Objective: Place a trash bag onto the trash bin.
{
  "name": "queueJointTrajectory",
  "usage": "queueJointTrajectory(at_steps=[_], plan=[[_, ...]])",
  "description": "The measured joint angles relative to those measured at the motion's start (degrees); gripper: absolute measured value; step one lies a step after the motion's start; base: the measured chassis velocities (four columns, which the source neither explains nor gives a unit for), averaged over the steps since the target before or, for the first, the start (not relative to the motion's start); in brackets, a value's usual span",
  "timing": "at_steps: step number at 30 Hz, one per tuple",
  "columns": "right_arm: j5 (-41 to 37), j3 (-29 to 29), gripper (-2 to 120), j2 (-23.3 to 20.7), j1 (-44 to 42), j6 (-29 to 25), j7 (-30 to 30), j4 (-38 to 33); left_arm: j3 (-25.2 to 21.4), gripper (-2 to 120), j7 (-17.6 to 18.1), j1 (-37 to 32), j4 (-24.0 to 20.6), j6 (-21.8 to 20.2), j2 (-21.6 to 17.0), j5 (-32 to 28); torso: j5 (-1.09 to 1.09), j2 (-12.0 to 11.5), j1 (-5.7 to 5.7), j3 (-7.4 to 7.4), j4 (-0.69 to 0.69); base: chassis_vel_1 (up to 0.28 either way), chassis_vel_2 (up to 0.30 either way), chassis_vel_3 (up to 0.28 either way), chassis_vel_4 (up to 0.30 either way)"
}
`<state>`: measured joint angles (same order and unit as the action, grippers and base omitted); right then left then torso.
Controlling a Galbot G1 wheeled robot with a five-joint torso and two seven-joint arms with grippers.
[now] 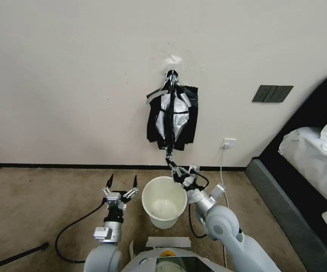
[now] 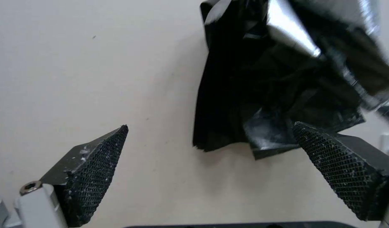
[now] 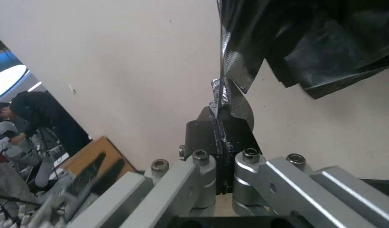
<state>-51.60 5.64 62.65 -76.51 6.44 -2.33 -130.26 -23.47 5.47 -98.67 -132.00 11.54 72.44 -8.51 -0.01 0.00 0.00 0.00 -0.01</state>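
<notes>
While right gripper (image 1: 173,169) pinches trash bag (image 1: 169,153) (above bin rim), left gripper (image 1: 122,182) gapes.

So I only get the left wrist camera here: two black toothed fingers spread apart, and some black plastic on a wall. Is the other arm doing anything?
Observer: Yes. The right gripper is shut on a thin twisted tail of the trash bag, which hangs down from the bundle of bags on the wall.
Operator: Where is the bag meant to go?
Observer: A cream trash bin stands on the carpet, its far rim right by the right gripper. No bag is over it yet.
Operator: And my arm?
Observer: Your left gripper hovers open to the bin's left, touching nothing.
</notes>
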Motion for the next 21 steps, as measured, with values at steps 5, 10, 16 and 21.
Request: queueJointTrajectory(at_steps=[5,10,16,21], plan=[[-0.08,-3.45,0,-0.99,1.92,-0.09,0.15,0.62,-0.66,100,-0.02,2.47,-2.79,-2.31,-5.33,-6.99,0.01,0.00,0.00,0.00,0.03,0.000,0.000,0.000,0.000],[-0.16,-3.96,0,-1.03,2.04,-0.13,0.15,0.39,1.75,100,1.06,10.18,-2.48,-5.96,-11.98,-16.10,0.00,0.00,0.00,0.00,0.01,0.000,0.000,0.000,0.000],[-1.03,-3.26,0,-1.13,2.12,-0.16,-0.10,0.16,5.96,100,2.82,21.05,0.25,-8.48,-17.13,-23.47,-0.01,0.00,0.01,0.01,0.01,0.000,0.000,0.000,0.000],[-2.22,-1.57,0,-1.68,2.18,-0.17,-0.62,-0.17,12.03,100,5.70,33.63,3.52,-11.66,-20.15,-31.56,0.01,-0.01,0.01,0.01,0.00,0.000,0.000,0.000,0.000]])
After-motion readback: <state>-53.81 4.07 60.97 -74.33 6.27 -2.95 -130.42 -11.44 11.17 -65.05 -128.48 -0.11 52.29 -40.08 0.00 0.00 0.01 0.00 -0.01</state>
